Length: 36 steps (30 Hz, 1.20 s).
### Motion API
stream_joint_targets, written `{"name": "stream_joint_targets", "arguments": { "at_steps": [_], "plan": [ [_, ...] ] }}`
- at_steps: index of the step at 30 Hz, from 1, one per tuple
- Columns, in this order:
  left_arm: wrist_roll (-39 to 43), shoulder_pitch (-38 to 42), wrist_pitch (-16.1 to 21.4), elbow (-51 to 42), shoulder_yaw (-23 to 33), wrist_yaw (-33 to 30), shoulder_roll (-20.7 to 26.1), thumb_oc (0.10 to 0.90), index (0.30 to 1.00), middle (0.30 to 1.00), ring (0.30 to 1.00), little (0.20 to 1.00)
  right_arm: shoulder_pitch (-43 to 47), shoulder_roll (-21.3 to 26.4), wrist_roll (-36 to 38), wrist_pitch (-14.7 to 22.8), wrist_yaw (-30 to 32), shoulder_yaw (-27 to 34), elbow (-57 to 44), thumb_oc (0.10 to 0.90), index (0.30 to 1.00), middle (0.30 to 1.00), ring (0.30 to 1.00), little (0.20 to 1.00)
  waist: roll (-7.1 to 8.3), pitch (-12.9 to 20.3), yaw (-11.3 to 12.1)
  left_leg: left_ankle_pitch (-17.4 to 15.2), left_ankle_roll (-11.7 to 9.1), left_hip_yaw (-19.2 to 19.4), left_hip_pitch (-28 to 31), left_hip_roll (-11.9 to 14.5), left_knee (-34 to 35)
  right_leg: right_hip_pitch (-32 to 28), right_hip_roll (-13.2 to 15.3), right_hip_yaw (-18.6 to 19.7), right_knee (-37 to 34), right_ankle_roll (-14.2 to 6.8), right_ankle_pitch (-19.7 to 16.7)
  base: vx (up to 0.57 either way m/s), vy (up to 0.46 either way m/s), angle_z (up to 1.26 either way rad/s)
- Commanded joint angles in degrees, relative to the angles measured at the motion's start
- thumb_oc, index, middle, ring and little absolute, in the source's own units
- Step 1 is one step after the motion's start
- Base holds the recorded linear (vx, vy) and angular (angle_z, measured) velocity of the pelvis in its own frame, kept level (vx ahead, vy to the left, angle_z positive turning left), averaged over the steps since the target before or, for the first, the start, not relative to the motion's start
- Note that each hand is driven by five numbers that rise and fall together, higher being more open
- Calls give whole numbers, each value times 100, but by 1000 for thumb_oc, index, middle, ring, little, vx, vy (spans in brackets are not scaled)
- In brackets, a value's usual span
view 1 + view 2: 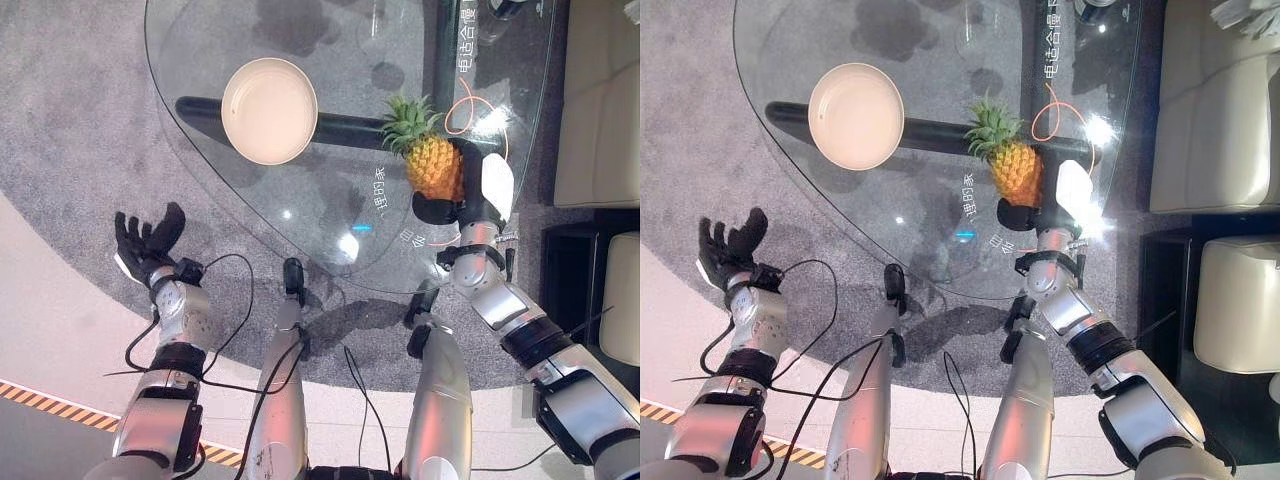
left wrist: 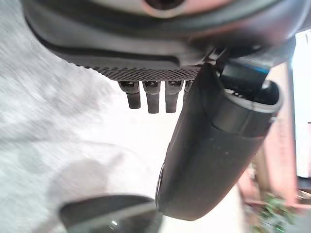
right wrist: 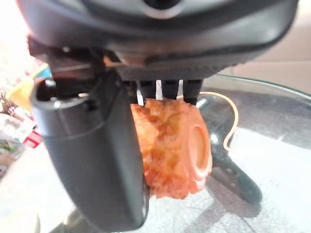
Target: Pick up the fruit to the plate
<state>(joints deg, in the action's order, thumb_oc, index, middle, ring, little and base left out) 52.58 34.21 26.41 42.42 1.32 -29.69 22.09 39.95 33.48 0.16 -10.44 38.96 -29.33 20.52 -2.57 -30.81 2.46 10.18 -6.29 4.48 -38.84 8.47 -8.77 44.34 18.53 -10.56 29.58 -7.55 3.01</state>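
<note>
Orange pineapple (image 1: 434, 165) sits clamped in my right hand (image 1: 478, 195), fingers curled round it, right of the cream plate (image 1: 268, 110) on the glass table (image 1: 300, 215). My left hand (image 1: 145, 243) hangs spread, holding nothing.

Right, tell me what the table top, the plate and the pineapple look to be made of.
Table top: clear glass, glossy; the grey carpet and dark base show through it, and it bears bright glints.
Plate: cream, smooth, matte; ceramic or plastic, cannot tell.
Pineapple: probably plastic; the right wrist view shows a flat moulded base disc. The right hand has its fingers curled round it.
</note>
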Motion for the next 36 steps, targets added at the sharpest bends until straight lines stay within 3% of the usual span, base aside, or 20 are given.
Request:
{"name": "stream_joint_targets", "arguments": {
  "at_steps": [1, 7, 14, 23, 36],
  "plan": [
    [-417, 311, 815, -324, 151, -99, 592, 800, 900, 900, 900, 900, 306, 179, -546, 840, 538, 454, -1008, 100, 300, 300, 300, 200, -120, 101, -149, -447, -206, 4, 160, 292, -373, -159, 86, 161, -672, -205, -445, 0, 0, 0],
    [-639, 604, 924, -1022, 87, 245, 515, 800, 900, 900, 900, 900, 376, 113, -872, 1218, 516, 614, -1235, 100, 300, 300, 300, 200, -133, 101, -170, -476, -214, 45, 197, 296, -353, -203, 92, 171, -715, -224, -439, -7, 6, -2],
    [-879, 714, 684, -1719, -60, 810, 252, 800, 900, 900, 900, 900, 446, 32, -1109, 1376, 354, 790, -1526, 100, 300, 300, 300, 200, -130, 101, -153, -502, -208, 58, 195, 293, -345, -251, 104, 138, -807, -252, -479, -10, -2, -3],
    [-782, 972, -359, -2517, -604, 1789, 93, 800, 900, 900, 900, 900, 612, -98, -1256, 1537, 130, 873, -1829, 100, 300, 300, 300, 200, -105, 101, -190, -513, -202, 93, 199, 302, -356, -335, 102, 115, -931, -295, -551, 0, 0, 0],
    [361, 1126, -1033, -2607, -992, 2834, -44, 800, 900, 900, 900, 900, 860, -165, -1274, 1698, -32, 718, -2050, 100, 300, 300, 300, 200, -110, 101, -228, -507, -215, 138, 230, 293, -330, -421, 104, 95, -1077, -330, -613, 0, 0, 0]
  ]
}}
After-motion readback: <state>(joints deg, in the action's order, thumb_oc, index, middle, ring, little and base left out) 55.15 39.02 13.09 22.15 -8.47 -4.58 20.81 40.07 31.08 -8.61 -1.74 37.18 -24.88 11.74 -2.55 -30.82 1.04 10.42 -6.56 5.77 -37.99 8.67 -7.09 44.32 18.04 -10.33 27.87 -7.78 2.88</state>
